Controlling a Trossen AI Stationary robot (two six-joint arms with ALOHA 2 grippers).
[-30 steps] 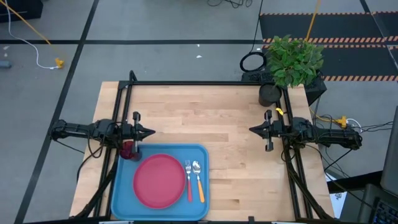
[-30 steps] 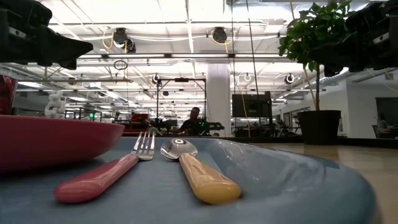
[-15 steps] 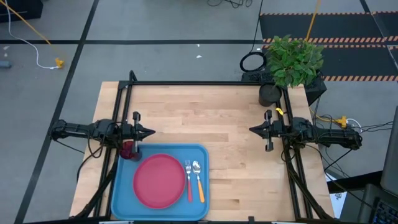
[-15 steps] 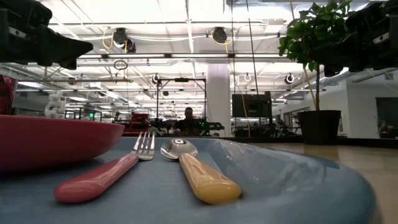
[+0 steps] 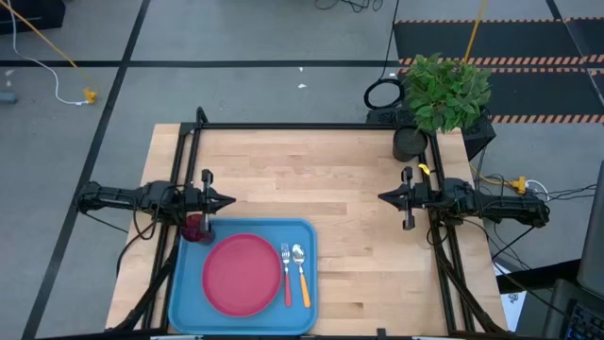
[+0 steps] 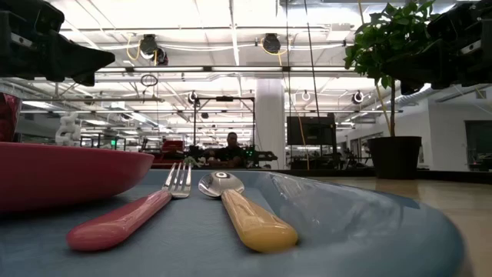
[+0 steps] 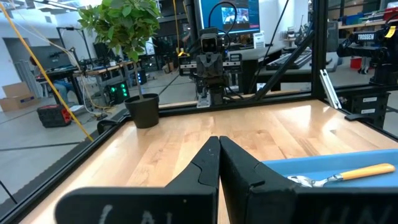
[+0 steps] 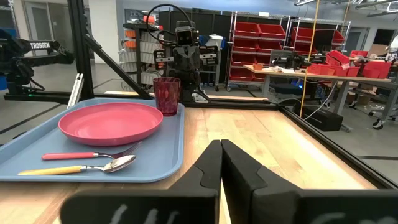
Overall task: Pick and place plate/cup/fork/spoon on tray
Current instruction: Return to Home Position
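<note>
The light blue tray (image 5: 184,293) lies at the table's near left. On it rest the pink-red plate (image 5: 242,274), the fork (image 5: 286,277) with its red-pink handle, the spoon (image 5: 302,276) with its orange handle, and the dark red cup (image 5: 195,228), upright in the tray's far left corner. My left gripper (image 5: 231,200) is shut and empty above the table, just beyond the tray's far edge. My right gripper (image 5: 382,197) is shut and empty at the right. The cup also shows in the right wrist view (image 8: 166,95).
A potted plant (image 5: 444,90) in a black pot (image 5: 409,144) stands at the table's far right corner. Bare wood (image 5: 321,179) lies between the two grippers. A black frame (image 5: 302,127) runs along the table's edges. A person sits far off in the room (image 6: 233,148).
</note>
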